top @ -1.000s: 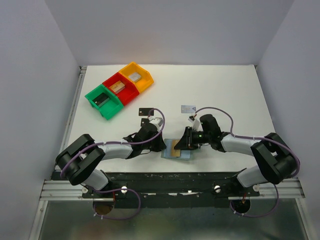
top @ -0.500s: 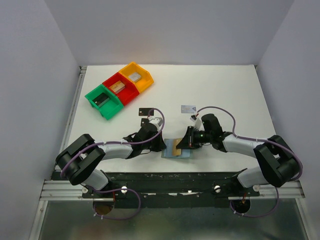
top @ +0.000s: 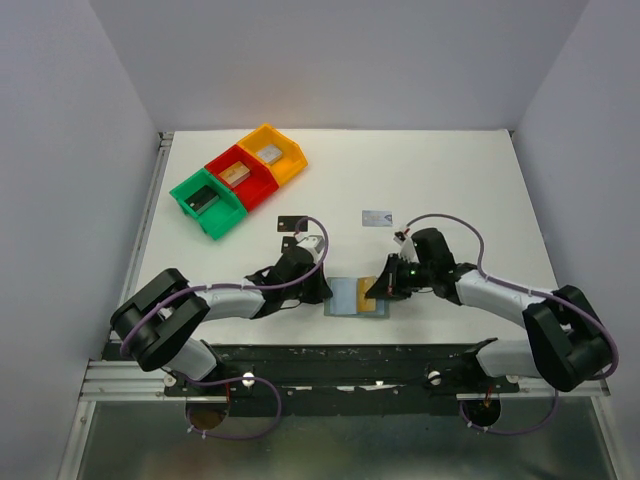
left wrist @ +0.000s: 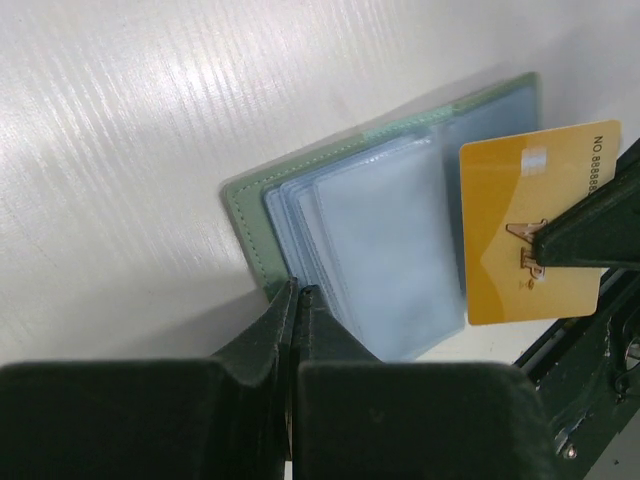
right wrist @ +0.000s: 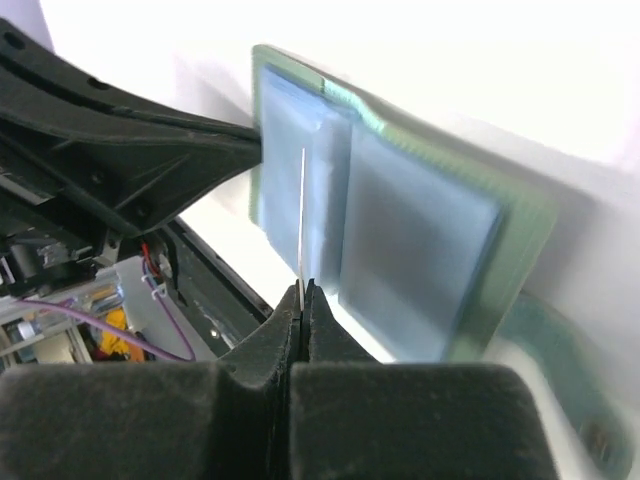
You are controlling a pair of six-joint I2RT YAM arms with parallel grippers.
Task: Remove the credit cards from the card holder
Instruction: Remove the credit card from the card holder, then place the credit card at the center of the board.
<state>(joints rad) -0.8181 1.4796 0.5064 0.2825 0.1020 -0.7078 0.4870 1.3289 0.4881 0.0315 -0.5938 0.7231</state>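
Note:
The card holder (top: 345, 298) lies open near the table's front edge, pale blue sleeves inside a grey-green cover (left wrist: 250, 215). My left gripper (left wrist: 296, 290) is shut on the holder's left edge, also seen from above (top: 322, 291). My right gripper (right wrist: 303, 288) is shut on a gold-tan credit card (left wrist: 530, 235), which shows edge-on (right wrist: 302, 210) in the right wrist view. From above, that card (top: 367, 297) hangs over the holder's right half, at the right gripper (top: 378, 292). A black card (top: 290, 224) and a silvery card (top: 376, 217) lie on the table behind.
Green (top: 207, 203), red (top: 241, 177) and yellow (top: 272, 153) bins with black, tan and grey blocks stand in a row at the back left. The table's front edge and the arm mounting rail (top: 340, 355) run just below the holder.
My right gripper closed on the gold-tan card and drew it to the right, from the holder's middle to its right half. The left gripper kept its hold on the holder.

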